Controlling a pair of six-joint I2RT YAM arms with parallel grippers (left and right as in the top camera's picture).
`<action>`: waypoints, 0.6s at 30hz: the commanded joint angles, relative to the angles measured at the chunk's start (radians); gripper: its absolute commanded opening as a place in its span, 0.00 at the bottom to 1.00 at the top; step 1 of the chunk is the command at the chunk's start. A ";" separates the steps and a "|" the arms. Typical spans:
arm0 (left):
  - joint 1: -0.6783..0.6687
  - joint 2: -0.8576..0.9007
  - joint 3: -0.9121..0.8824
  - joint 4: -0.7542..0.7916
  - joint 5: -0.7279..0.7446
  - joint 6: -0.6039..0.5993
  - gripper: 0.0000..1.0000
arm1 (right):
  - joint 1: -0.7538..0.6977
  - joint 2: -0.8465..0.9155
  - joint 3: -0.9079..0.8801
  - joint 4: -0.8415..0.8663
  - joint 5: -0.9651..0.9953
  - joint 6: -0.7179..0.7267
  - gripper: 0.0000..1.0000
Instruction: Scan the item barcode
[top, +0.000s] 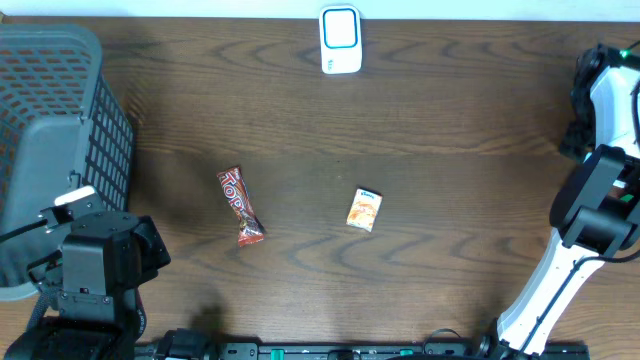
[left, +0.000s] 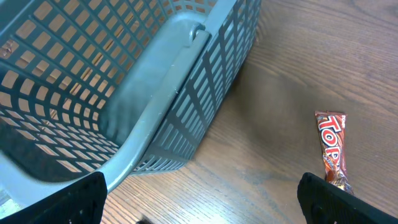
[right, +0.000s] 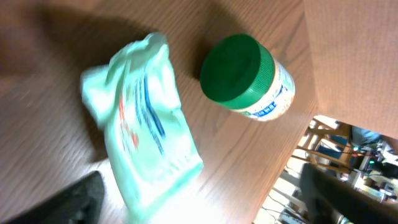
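On your left you have a grey plastic basket (top: 112, 150) standing at the left edge of the dark wood-grain surface (top: 450, 120). Part of it runs out of the overhead frame. Its walls are open mesh – from the left wrist camera you can see the wood through the squares. A solid grey handle (left: 155, 93) lies folded across the rim, hinged at the far side. Past the surface's edge, the right wrist camera gives you only blurred pale wooden framing (right: 323, 134) – too soft to name.
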 joint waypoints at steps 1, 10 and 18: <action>-0.002 0.001 0.001 -0.003 -0.013 0.005 0.98 | 0.048 -0.011 0.112 -0.038 -0.114 0.014 0.99; -0.002 0.001 0.001 -0.003 -0.013 0.005 0.98 | 0.351 -0.013 0.314 -0.193 -0.405 -0.064 0.99; -0.002 0.001 0.001 -0.003 -0.013 0.005 0.98 | 0.705 -0.012 0.262 -0.262 -0.742 -0.552 0.99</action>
